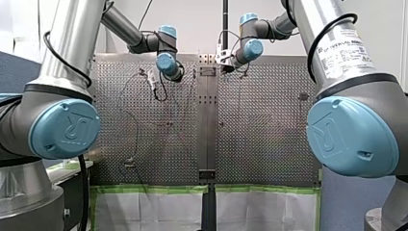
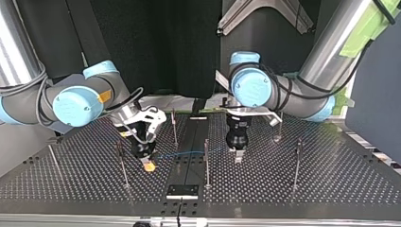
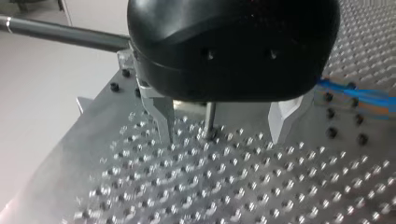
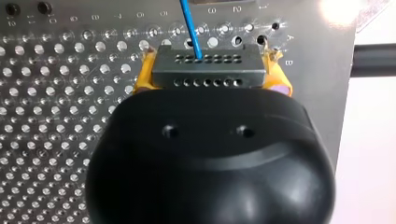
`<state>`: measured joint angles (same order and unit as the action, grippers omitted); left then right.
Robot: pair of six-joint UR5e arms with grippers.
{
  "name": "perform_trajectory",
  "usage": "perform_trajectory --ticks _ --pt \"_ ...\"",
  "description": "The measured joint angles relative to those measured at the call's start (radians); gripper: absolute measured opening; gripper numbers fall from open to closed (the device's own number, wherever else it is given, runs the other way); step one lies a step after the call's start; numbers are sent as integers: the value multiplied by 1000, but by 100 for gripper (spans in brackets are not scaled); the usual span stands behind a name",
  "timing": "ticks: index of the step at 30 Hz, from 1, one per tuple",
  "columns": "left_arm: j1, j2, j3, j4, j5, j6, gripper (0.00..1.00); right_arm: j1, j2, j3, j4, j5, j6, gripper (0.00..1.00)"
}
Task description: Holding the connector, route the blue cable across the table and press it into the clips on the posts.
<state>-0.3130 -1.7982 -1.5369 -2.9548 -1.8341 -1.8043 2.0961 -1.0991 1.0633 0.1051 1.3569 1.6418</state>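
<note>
Both tools hang over the far part of the perforated bench (image 1: 260, 125) in the front view: my left tool (image 1: 153, 79) to the left of the dark centre strip (image 1: 207, 120), my right tool (image 1: 224, 60) just to its right. Their fingers are too small there to read.

Seen in the top view, my right tool (image 2: 147, 161) stands at the view's left and points down, a yellow pad (image 2: 150, 166) at its tip close to the bench. The blue cable (image 2: 189, 153) runs from that tip across the centre strip toward my left tool (image 2: 238, 157), which stands upright at the view's right. Thin posts (image 2: 206, 161) stand around both tools. The cable passes one of them; whether it touches, I cannot tell.

Looking along my left tool in the left wrist view, its metal fingers (image 3: 164, 116) are spread wide and hold nothing. A post (image 3: 209, 121) rises from the bench between them. The blue cable lies off to one side of the tool.

Through the right wrist view, my right tool is clamped on the connector (image 4: 205, 74), yellow pads on both its ends. The blue cable leaves the connector's face and runs ahead over the bench.
</note>
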Motion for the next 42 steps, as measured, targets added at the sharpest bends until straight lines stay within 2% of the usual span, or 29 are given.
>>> perform_trajectory --ticks 4,9,17,25,28,35,42 --pt "-21 33 -31 -33 5 8 100 1 0 0 0 0 0 0" --pt "-44 78 -71 -78 31 9 100 2 0 0 1 0 0 0" --pt "-78 149 -84 -147 43 22 100 2 0 0 2 0 4 0" --pt "-133 202 -64 -129 31 6 100 -3 0 0 1 1 4 0" --pt "-159 192 -41 -126 11 3 100 -5 0 0 1 1 4 0" --pt "-224 134 23 -169 -52 13 100 -8 -1 0 2 1 4 0" --pt "-286 72 85 -183 -113 21 100 -13 -2 -1 1 1 4 0"
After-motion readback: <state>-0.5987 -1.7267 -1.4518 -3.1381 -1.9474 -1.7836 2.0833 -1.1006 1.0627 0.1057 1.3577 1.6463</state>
